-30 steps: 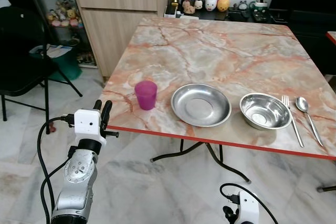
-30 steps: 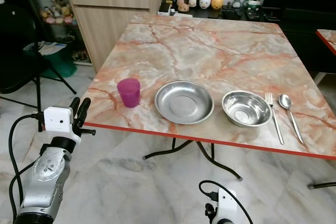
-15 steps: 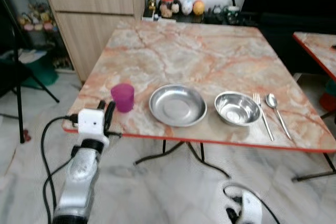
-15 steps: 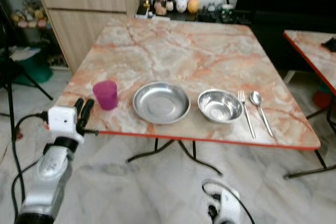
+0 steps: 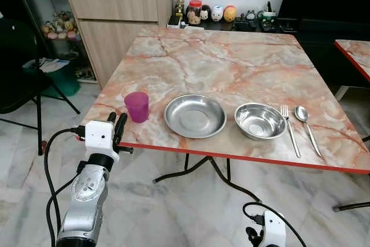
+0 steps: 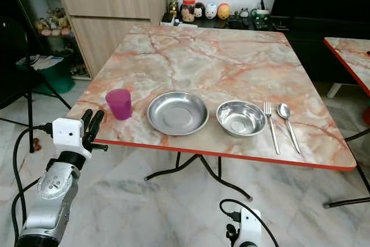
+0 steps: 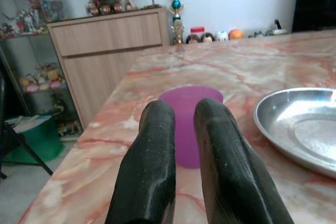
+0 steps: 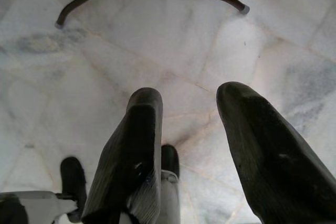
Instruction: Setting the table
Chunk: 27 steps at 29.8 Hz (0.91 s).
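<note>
Hovering empty, left gripper (image 7: 181,129) nearly closed (narrow gap) before purple cup (image 5: 137,106); right gripper (image 8: 191,129) open.

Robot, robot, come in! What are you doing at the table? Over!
Left gripper shut, empty, raised near pink cup. Right gripper open, hanging over floor. Plate, bowl, fork, spoon laid out. Nothing blocking.

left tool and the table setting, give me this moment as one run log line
left tool: shut, empty, at table edge facing purple cup | right tool: open, low over floor | row: cup, plate, bowl, fork, spoon
</note>
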Motion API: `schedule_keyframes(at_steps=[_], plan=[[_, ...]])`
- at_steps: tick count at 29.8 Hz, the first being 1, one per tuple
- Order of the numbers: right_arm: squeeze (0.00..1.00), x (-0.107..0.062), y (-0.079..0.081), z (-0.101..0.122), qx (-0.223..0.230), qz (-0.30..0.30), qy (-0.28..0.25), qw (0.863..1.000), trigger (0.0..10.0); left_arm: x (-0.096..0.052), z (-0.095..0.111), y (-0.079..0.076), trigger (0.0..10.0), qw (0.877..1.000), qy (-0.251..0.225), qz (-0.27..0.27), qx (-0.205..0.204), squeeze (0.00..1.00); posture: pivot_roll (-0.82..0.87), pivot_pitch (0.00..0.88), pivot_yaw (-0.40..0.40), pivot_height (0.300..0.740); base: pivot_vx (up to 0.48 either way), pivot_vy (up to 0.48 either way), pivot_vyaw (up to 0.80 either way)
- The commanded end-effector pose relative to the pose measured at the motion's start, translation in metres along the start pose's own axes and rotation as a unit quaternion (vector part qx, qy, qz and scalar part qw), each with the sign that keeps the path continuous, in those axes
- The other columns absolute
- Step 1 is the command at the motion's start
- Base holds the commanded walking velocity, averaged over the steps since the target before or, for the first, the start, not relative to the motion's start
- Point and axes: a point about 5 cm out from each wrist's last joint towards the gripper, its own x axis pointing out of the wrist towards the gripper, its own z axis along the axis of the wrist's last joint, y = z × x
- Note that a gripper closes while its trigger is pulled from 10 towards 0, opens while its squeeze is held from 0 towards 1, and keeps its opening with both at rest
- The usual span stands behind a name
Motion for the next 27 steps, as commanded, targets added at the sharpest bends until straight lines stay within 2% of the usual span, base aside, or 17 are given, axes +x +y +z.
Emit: schedule_keyframes(at_steps=[1,20,24,27], plan=[[0.00,-0.0004,-0.0019,-0.0016,-0.004,-0.002,0.006,1.000,10.0,0.0016,0.0032,-0.0067,10.0,1.000,-0.004,-0.015,0.001,0.00,0.06,0.000,-0.030,0.740,0.000,-0.322,-0.74],[0.00,-0.0003,-0.0008,-0.0017,-0.004,0.003,0.007,1.000,10.0,0.0008,0.0034,-0.0095,10.0,0.999,-0.002,-0.031,-0.013,0.00,0.06,0.000,-0.030,0.740,0.000,-0.017,-0.67],[0.00,-0.0004,-0.0013,-0.0014,-0.001,0.000,0.004,1.000,10.0,0.0004,0.0029,-0.0121,10.0,0.999,0.000,-0.040,-0.005,0.00,0.06,0.000,-0.031,0.740,0.000,0.000,0.00],[0.00,-0.0004,-0.0014,-0.0011,-0.002,0.000,0.003,1.000,10.0,0.0005,0.0030,-0.0125,10.0,0.999,-0.002,-0.039,-0.005,0.00,0.06,0.000,-0.031,0.740,0.000,-0.329,0.00]])
